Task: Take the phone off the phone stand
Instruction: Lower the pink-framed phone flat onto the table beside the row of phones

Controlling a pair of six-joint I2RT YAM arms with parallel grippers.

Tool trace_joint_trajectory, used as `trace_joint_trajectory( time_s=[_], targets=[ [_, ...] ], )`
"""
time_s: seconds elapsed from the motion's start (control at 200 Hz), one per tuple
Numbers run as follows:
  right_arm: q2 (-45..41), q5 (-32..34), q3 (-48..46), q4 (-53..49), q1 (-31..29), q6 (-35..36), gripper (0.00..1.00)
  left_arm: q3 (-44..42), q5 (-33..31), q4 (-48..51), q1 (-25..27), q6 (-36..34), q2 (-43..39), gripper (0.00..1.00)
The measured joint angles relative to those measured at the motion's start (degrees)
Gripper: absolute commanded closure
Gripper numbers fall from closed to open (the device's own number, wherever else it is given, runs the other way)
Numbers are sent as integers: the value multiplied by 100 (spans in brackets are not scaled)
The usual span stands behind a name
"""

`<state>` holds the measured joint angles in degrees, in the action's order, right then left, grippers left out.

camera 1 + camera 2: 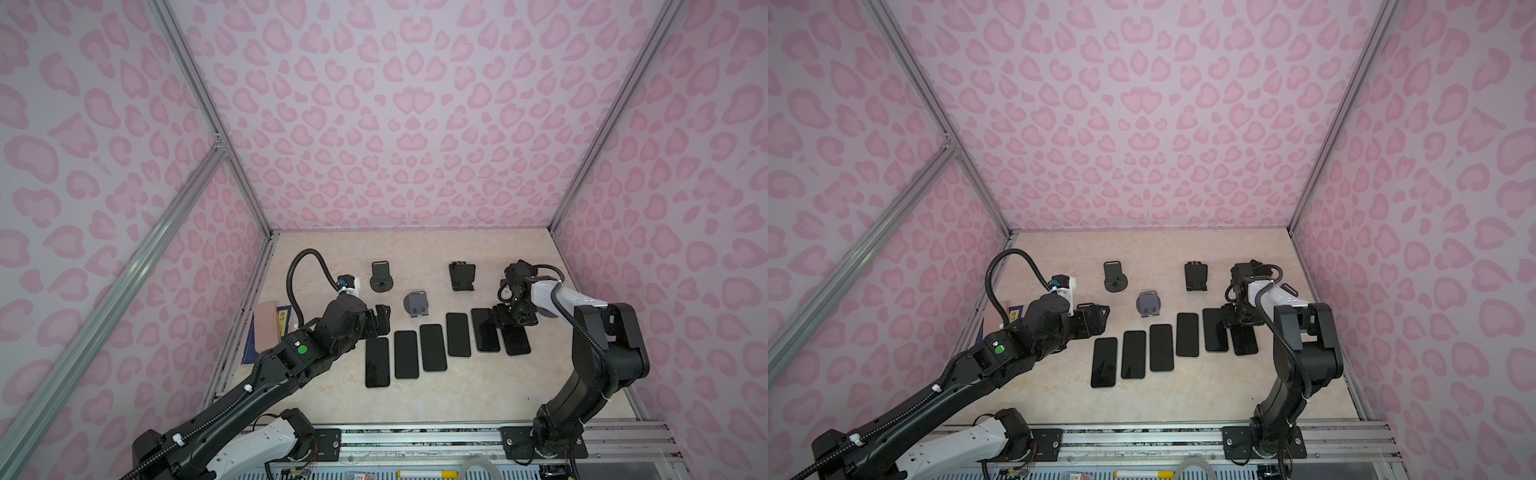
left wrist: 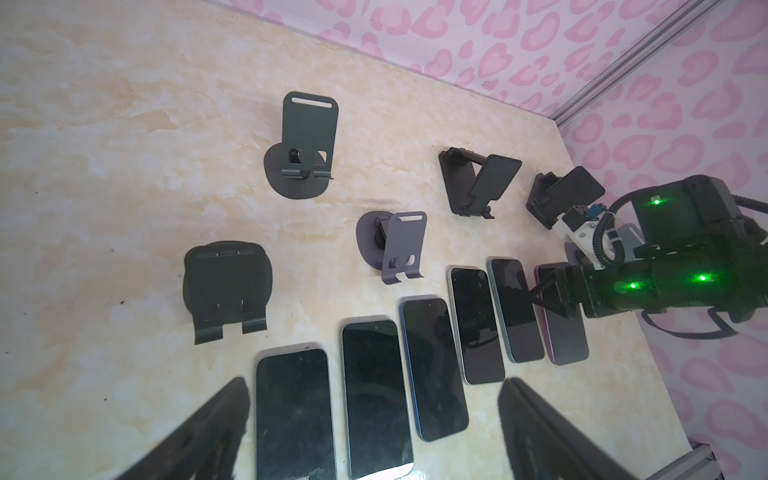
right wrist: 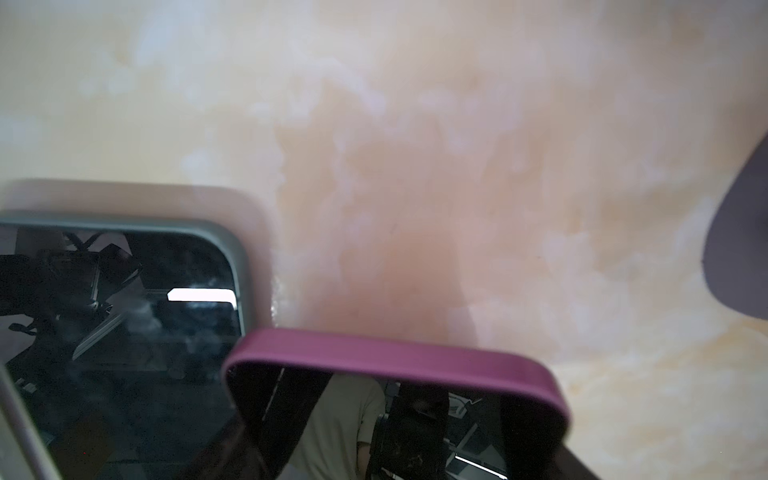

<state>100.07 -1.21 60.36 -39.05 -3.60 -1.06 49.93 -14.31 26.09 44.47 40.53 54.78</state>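
Purple phone (image 1: 517,343) is down on the bench (image 1: 415,399), ending the row of phones (image 1: 432,347), clear of any stand; right gripper (image 1: 505,322) fingers straddle its far end, clamped or loose I cannot tell; left gripper (image 2: 374,388) fingers apart, empty; judged nearly done, only the release to confirm.

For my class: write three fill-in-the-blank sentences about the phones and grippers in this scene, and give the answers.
1. ___ phones lie flat in a row on the table.
2. The right gripper is at the end phone, whose case is ___.
3. The left gripper has its jaws ___.
Answers: six; purple; open.
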Motion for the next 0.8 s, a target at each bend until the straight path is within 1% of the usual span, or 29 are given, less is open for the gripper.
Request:
trace_joint_trajectory(
  time_s=[0.28,0.55,0.8],
  targets=[
    [278,-378,256,-214,243,74,21,0,42,87,0,2,-46,3],
    [374,-468,361,-273,334,87,20,-96,-7,168,0,7,-267,3],
    [302,-466,310,-229,321,81,24,-133,-59,262,0,42,-391,3]
  ],
)
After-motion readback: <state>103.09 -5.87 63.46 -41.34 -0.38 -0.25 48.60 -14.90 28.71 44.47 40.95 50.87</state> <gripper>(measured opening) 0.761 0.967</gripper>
